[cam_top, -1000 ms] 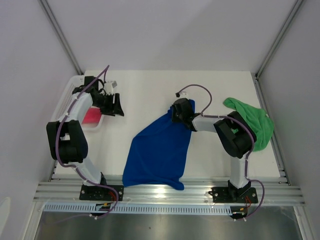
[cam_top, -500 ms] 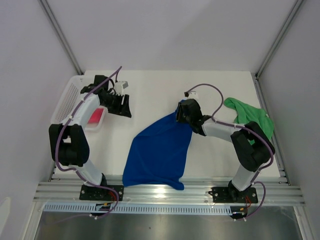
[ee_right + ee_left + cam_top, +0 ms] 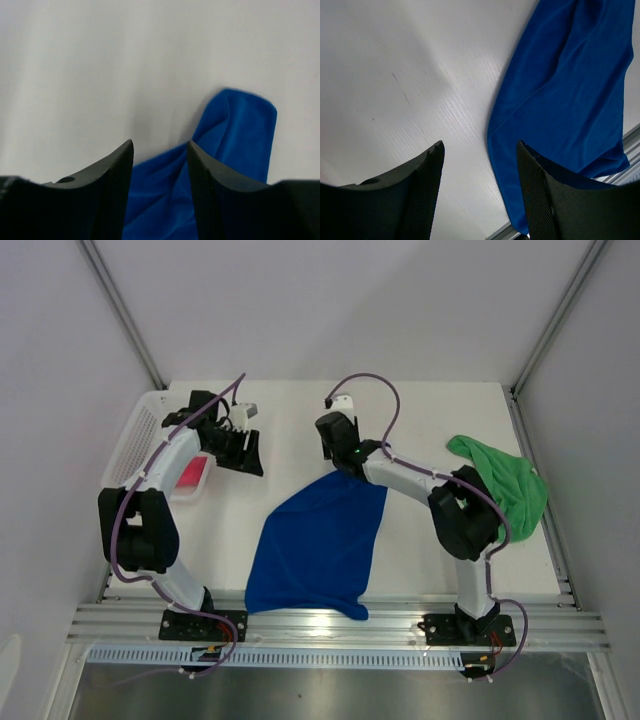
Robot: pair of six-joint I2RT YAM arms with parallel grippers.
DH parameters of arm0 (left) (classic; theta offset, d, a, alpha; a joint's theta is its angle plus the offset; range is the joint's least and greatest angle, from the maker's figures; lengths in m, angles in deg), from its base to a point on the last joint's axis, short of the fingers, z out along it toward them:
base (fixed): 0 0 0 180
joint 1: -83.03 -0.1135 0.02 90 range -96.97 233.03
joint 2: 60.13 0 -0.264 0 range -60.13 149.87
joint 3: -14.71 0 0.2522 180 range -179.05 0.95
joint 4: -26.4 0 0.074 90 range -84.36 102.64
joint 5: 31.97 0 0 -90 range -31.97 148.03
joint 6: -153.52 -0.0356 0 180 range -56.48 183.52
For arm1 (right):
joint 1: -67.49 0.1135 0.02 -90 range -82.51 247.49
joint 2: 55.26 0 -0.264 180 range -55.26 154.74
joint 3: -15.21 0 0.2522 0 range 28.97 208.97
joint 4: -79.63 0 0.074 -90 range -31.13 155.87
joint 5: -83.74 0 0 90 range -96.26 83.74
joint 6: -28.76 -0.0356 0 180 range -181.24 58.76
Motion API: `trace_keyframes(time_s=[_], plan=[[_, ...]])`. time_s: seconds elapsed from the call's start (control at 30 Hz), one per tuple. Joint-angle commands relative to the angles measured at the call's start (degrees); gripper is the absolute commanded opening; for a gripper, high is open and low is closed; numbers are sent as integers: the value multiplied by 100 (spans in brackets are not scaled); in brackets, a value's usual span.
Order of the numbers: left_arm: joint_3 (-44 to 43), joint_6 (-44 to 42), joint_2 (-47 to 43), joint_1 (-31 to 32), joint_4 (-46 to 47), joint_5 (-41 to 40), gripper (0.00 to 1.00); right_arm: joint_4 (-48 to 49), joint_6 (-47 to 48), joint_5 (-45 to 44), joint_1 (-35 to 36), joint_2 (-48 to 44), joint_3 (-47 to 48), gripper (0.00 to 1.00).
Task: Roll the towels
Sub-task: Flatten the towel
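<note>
The blue towel lies spread on the white table, its near edge at the front rail. My right gripper hovers open just beyond the towel's far corner, nothing between its fingers. In the right wrist view the open gripper looks down on that rumpled blue corner. My left gripper is open over bare table, left of the towel. In its own view the gripper holds nothing, with the blue towel to the right. The green towel lies bunched at the right. The pink towel sits in the basket.
A white mesh basket stands at the table's left edge. An aluminium rail runs along the front edge by the arm bases. White walls close in the sides and back.
My right gripper opened, let go of the blue towel's far corner and moved up and slightly toward the back. The corner dropped in folds. My left gripper shifted slightly right, then held still.
</note>
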State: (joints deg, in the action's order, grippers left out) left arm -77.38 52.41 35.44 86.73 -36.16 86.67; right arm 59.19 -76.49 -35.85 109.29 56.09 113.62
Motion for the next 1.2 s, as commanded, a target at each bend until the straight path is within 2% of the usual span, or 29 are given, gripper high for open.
trace_keyframes(time_s=[0.0, 0.17, 0.27, 0.37, 0.4, 0.5, 0.77, 0.93, 1.0, 1.17], plan=[[10, -145, -223, 51, 2, -8, 63, -1158, 285, -654, 12, 580, 490, 50], [1, -137, -153, 51, -7, 1, 63, -1380, 574, -654, 109, 958, 694, 50], [-7, -137, -135, 51, -16, 10, 63, -1704, 663, -768, 153, 1169, 808, 45], [-7, -145, -144, 51, -16, -8, 63, -1697, 506, -917, 109, 1100, 537, 35], [-7, -145, -144, 51, -16, 1, 63, -1653, 444, -909, 100, 1047, 405, 28], [-16, -145, -126, 51, -33, -8, 63, -1433, 251, -813, 4, 766, -70, 19], [-34, -154, -135, 51, -51, -17, 63, -837, 215, -795, -93, 195, -737, 9], [-34, -172, -153, 51, -69, -8, 63, 479, 364, 73, -268, -517, -1405, 10], [-34, -154, -153, 51, -60, -8, 63, 832, 260, 733, -452, -693, -1599, 10], [1, -189, -153, 51, -86, -17, 63, 1361, -145, 1454, -770, -746, -1775, 6]])
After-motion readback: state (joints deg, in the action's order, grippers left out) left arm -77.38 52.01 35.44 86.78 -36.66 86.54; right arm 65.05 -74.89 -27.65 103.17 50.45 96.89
